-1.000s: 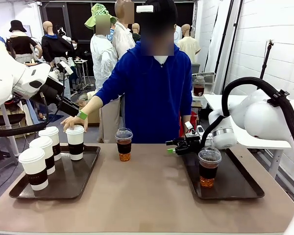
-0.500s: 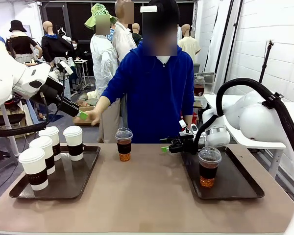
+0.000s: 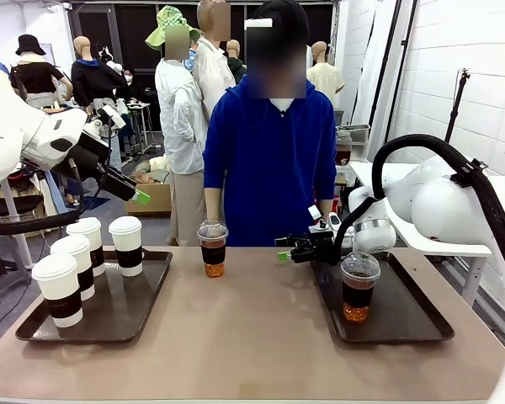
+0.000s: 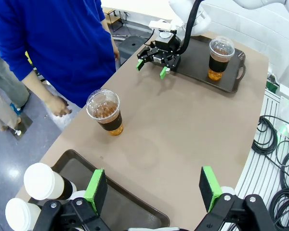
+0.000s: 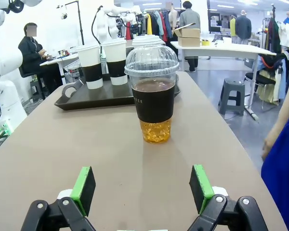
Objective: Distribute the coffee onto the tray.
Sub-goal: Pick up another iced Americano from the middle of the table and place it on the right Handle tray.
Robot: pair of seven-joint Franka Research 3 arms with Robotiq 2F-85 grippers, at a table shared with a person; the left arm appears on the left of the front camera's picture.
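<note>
Several white lidded coffee cups (image 3: 76,261) with dark sleeves stand on the left tray (image 3: 118,316). One clear dome-lidded cup of coffee (image 3: 212,247) stands on the bare table in front of the person. Another clear cup (image 3: 358,287) stands on the right tray (image 3: 404,316). My right gripper (image 3: 288,252) hovers low at that tray's far left corner, open, pointing at the middle cup (image 5: 154,98), which lies ahead between its pads (image 5: 84,188). My left gripper (image 3: 139,199) hangs open above the left tray's far side, its fingers (image 4: 96,190) holding nothing.
The person in blue stands at the far edge, one hand (image 4: 58,106) hanging below table level near the middle cup (image 4: 106,111). Cables (image 4: 274,144) lie beyond the table's near edge. Bare tabletop stretches between the two trays.
The person's hand let go of the white cup on the left tray and dropped to their side. My right gripper shifted a little left toward the middle cup, then held still.
</note>
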